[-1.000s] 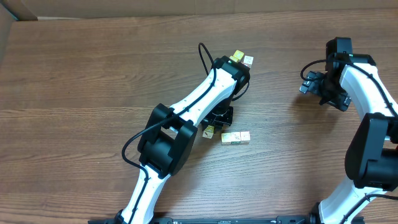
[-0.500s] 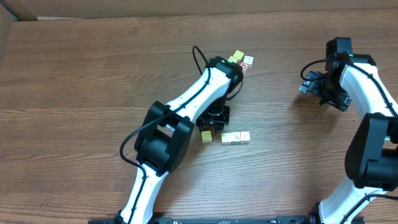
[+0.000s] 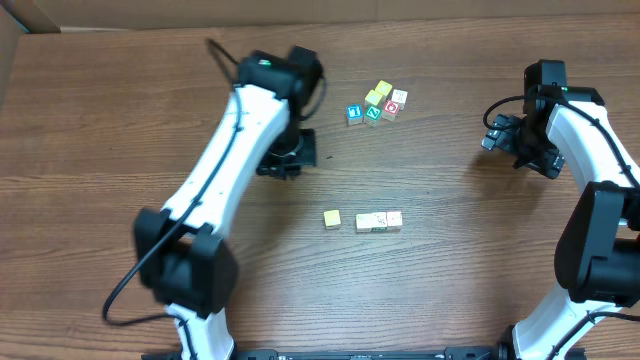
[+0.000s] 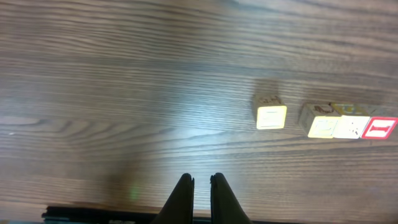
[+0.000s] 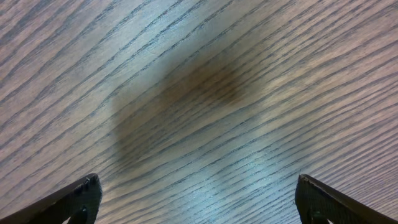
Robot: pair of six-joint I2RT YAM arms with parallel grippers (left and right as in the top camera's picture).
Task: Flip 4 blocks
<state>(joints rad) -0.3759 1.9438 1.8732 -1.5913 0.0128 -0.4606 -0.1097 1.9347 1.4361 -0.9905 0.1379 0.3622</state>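
Blocks faced yellow, teal and red cluster far of centre; four more cubes lie nearer. Left gripper, left of them, is pinched closed on nothing; right gripper, at the right, gapes wide, empty.

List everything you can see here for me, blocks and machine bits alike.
Lone block: 1, yellow top, mid-table, left of the row.
Row of blocks: 3, cream tops, touching side by side, mid-table.
Cluster of blocks: 6, blue, teal, two yellow, red, white, packed together farther back.
Table: 1, brown wood grain.
Left arm: 1, white and black, over the table's left; left gripper shut, empty.
Right arm: 1, white and black, right edge; right gripper open, empty.
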